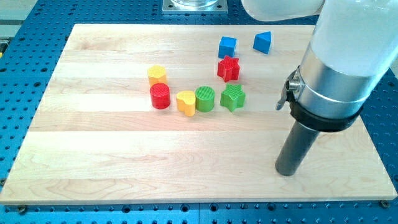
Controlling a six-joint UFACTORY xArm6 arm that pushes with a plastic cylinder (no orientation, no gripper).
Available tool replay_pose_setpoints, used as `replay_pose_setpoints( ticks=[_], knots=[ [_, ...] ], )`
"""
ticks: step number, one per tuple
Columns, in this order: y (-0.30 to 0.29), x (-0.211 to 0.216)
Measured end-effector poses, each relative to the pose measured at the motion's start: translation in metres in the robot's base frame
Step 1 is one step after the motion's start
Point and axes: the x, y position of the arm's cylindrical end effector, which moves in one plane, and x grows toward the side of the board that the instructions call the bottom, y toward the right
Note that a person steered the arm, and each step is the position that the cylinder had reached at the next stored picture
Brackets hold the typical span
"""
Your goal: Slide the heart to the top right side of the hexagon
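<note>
While my tip (287, 172) is resting well apart at the view's lower right, with no claw to report, the yellow heart (185, 101) is sitting touching the green cylinder (205, 98), below the yellow hexagon (157, 75). It is looking light, rigid, slippery; push its lower-left side.

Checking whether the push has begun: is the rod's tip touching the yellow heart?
No: my tip rests on bare board toward the view's lower right, well apart from the yellow heart, which sits against the green cylinder.
</note>
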Motion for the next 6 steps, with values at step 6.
replay_pose_setpoints(
  ticks=[6],
  knots=[
    [-0.168, -0.129]
  ],
)
